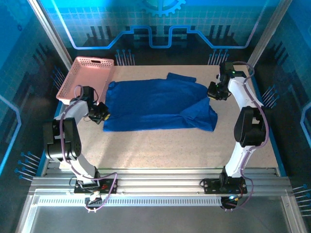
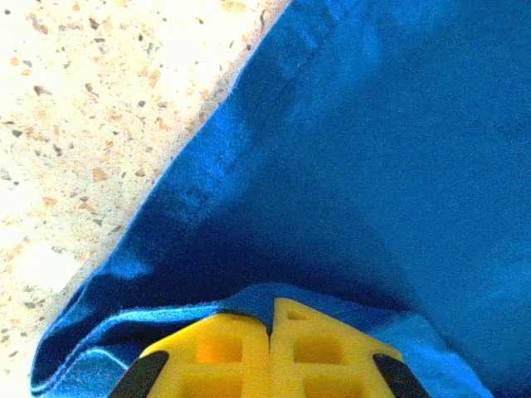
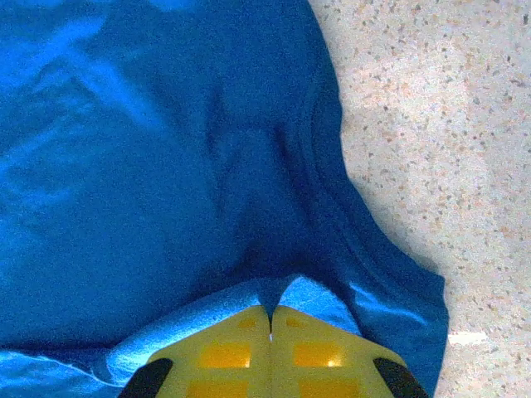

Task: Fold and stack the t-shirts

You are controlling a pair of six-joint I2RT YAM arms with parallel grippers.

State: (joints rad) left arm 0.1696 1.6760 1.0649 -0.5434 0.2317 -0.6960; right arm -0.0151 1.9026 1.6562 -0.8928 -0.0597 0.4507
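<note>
Speckled beige stone-look tabletop [image 1: 170, 145] in a blue-lit enclosure. A soft royal-blue cloth t-shirt [image 1: 155, 104] lies spread at centre, its edges pinched by the closed left gripper [image 2: 270, 322] and right gripper [image 3: 271, 312].

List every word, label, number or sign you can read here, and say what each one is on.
There is no readable text.
The t-shirt shows only plain blue cloth, with no print facing the cameras.
The pink basket carries no label.
The gear drawing on the back wall is a picture with no letters.
The left gripper and right gripper, both shut on the cloth, bear no markings.
</note>
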